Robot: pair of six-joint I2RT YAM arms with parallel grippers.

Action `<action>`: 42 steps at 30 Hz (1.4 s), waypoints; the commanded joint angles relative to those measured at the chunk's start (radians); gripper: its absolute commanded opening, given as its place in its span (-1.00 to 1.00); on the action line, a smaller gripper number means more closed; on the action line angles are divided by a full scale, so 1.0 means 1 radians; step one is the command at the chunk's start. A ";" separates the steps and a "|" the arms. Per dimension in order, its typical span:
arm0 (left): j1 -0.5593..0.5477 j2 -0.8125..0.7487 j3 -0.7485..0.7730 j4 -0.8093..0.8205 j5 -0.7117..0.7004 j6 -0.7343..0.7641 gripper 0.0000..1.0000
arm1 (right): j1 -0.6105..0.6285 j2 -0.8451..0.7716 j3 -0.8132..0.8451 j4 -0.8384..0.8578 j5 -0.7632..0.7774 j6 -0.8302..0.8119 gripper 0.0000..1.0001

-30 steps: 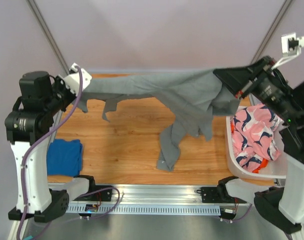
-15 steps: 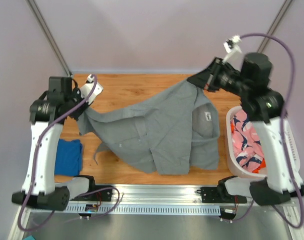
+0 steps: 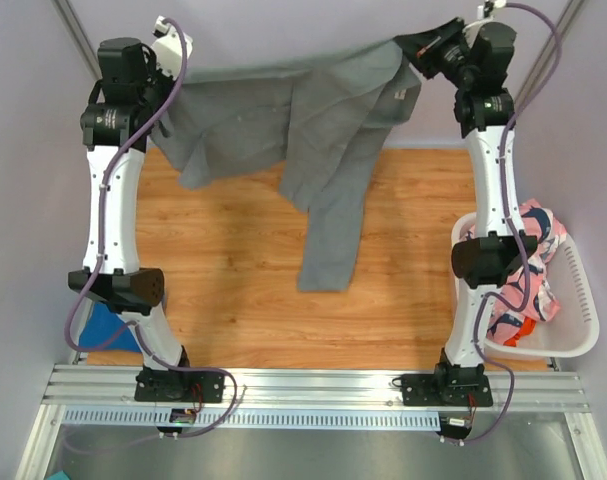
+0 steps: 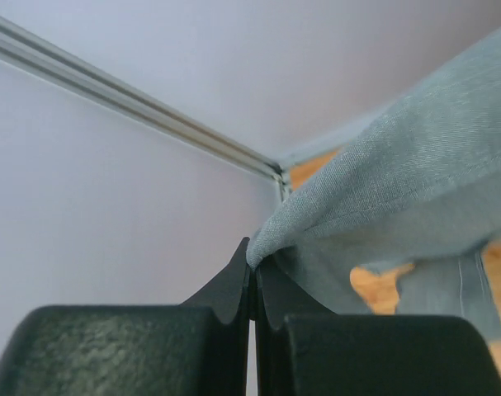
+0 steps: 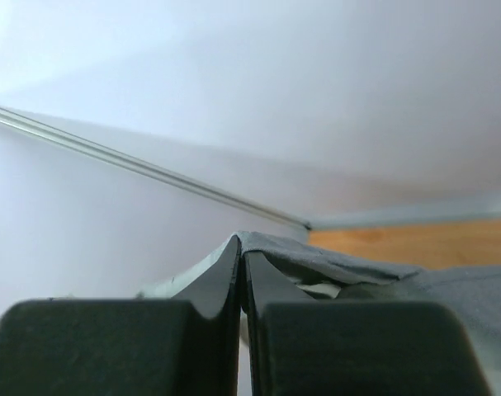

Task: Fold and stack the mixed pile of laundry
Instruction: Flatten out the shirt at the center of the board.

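- Found the left gripper [image 4: 252,262] raised high over the far left corner of the table [image 3: 233,290], jaws pressed fully together, a corner of the grey garment [image 3: 323,120] pinched between the tips.
- Found the right gripper [image 5: 238,246] raised high over the far right, jaws likewise closed tight, an edge of the same grey garment caught between the tips.
- Noted both arms stretched nearly full length away from their bases.
- Noted the grey garment strung between the two grippers along the far edge of the table, its upper edge sagging slightly in the middle.
- Noted one long part of it hanging down from the middle, lower end over the centre of the table; could not tell whether touching the wood.
- Noted a shorter, wider flap hanging just below the left gripper.
- Recorded the blue garment [image 3: 103,328] at the near left edge of the table, mostly hidden behind the left arm; could not tell its folded state.
- Recorded the white basket [image 3: 573,335] at the near right, just beside the right arm.
- Recorded the pink patterned garment [image 3: 528,285] heaped inside the basket, partly over its far rim.
- Recorded a patch of the orange garment [image 3: 513,328] showing beneath the pink one at the near end of the basket.
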 commanded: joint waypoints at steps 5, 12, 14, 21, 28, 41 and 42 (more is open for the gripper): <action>0.004 -0.146 -0.021 0.225 -0.096 0.059 -0.99 | -0.053 -0.168 0.023 0.300 0.017 0.142 -0.99; 0.000 -0.288 -0.269 0.261 -0.022 0.053 -0.97 | -0.057 -0.317 -0.251 0.251 -0.085 0.040 -0.99; 0.000 -0.343 -0.398 0.271 -0.012 0.056 -0.97 | -0.057 -0.429 -0.391 0.246 -0.092 0.001 -0.99; 0.000 -0.544 -0.864 0.225 0.136 0.085 -0.89 | -0.057 -0.714 -0.884 0.029 -0.084 -0.185 -0.99; -0.089 -0.696 -1.364 0.136 0.243 0.215 -0.78 | -0.057 -0.888 -1.310 -0.152 -0.090 -0.314 -0.99; -0.192 -0.641 -1.576 -0.067 0.367 0.274 0.22 | -0.055 -0.784 -1.469 -0.004 -0.085 -0.196 -0.99; -0.192 -0.649 -1.576 -0.064 0.375 0.263 0.24 | -0.054 -0.759 -1.462 0.005 -0.085 -0.185 -0.99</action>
